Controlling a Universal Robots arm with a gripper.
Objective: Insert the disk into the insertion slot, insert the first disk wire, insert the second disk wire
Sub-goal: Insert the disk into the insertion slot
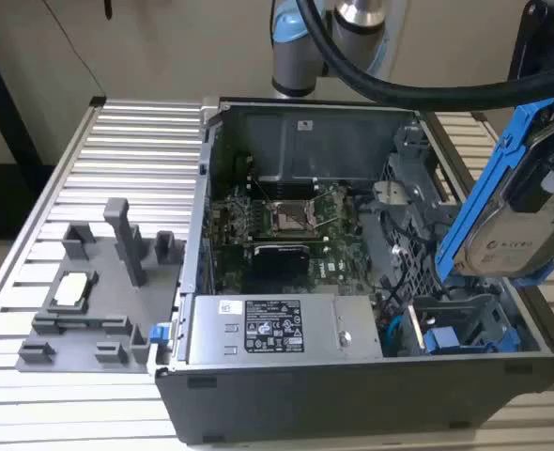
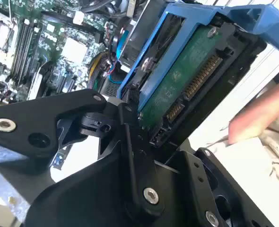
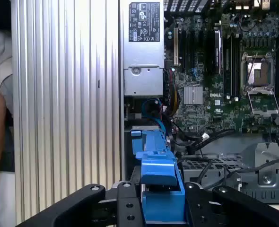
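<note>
My gripper [image 3: 161, 201] is shut on the disk [image 1: 526, 235], a silver-grey drive with a pale label in a bright blue carrier [image 1: 488, 174]. In the exterior view the disk hangs steeply tilted above the right end of the open black computer case [image 1: 352, 395]. Its green circuit side and connector [image 2: 187, 85] show in the second wrist view, clamped between the black fingers [image 2: 130, 137]. The insertion slot [image 1: 474, 310], a grey sheet-metal bay, lies below the disk in the case's near right corner. Blue plastic parts sit low in it. Blue and black cables [image 1: 396, 324] lie next to the bay.
Inside the case are the motherboard [image 1: 277, 221], the power supply [image 1: 268, 329] and a perforated grey cage [image 1: 413, 202]. A grey fixture with small parts [image 1: 89, 291] stands on the ribbed table at the exterior view's left. A person's arm [image 2: 262, 113] is beyond the table's edge.
</note>
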